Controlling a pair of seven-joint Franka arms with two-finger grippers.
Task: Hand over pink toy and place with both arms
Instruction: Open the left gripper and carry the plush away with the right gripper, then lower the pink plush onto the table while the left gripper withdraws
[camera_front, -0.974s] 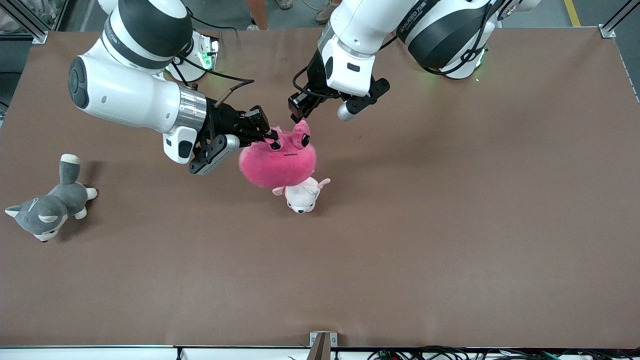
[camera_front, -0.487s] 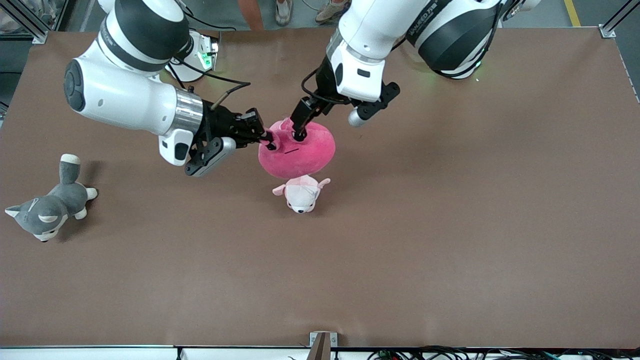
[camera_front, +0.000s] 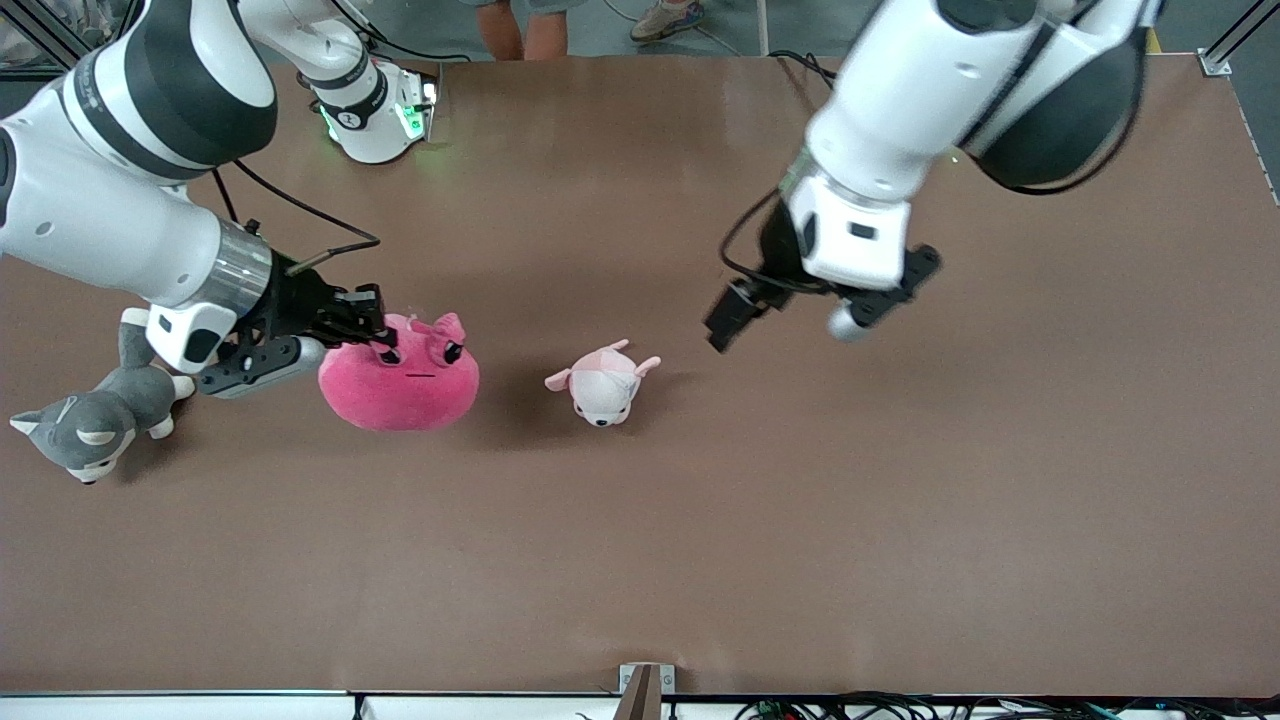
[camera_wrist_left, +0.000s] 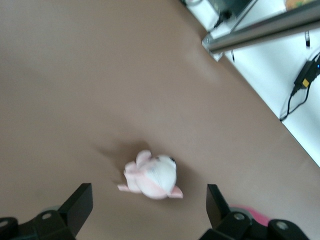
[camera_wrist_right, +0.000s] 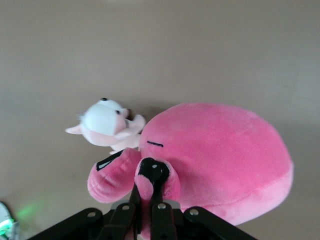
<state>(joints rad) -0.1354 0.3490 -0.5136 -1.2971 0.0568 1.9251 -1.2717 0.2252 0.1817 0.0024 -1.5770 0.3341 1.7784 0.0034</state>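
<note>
The pink toy (camera_front: 400, 385), a round hot-pink plush with small ears and black angry eyes, hangs toward the right arm's end of the table, well clear of the surface. My right gripper (camera_front: 378, 340) is shut on one of its ears; the right wrist view shows the fingers (camera_wrist_right: 159, 192) pinching that ear, the pink toy (camera_wrist_right: 220, 160) filling the view. My left gripper (camera_front: 722, 322) is open and empty, up over bare table between the pale plush and the left arm's base. In the left wrist view its fingers (camera_wrist_left: 80, 202) stand wide apart.
A small pale pink-and-white plush (camera_front: 603, 382) lies mid-table beside the pink toy, also seen in the left wrist view (camera_wrist_left: 151, 176) and the right wrist view (camera_wrist_right: 106, 125). A grey-and-white plush dog (camera_front: 95, 415) lies at the right arm's end, close under the right wrist.
The left gripper has let go of the pink toy and pulled away toward its own side. The right gripper has carried the toy toward its end of the table, still high in the air.
</note>
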